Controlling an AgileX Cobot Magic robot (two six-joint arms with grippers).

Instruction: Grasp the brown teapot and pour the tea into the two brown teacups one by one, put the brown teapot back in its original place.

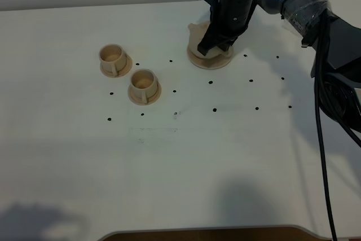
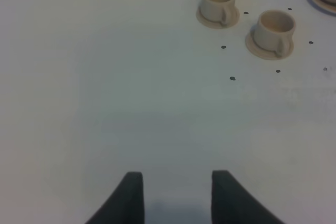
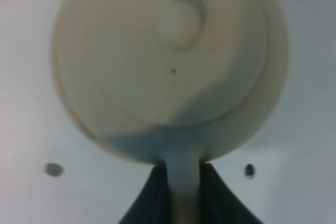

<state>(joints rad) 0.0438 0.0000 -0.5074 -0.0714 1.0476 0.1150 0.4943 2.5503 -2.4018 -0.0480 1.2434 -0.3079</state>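
Tabletop [image 1: 67,167] is plain white, with the brown teapot [image 1: 196,33] at the far side on its saucer [image 1: 210,61]. Right gripper [image 1: 211,44] is pinched tight on the pot's loop handle [image 3: 182,182], so this looks like the grasp step. Next it'd need a level lift and a carry left to the 2 brown teacups [image 1: 143,83], which look dry inside. Left gripper [image 2: 177,192] hangs jaws apart, holding nothing, well clear. Nothing blocks the path, just tiny black dots [image 1: 211,82].

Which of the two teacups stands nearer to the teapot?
The front teacup, lower and further right in the high view than the other teacup; its gap to the teapot is clearly shorter.
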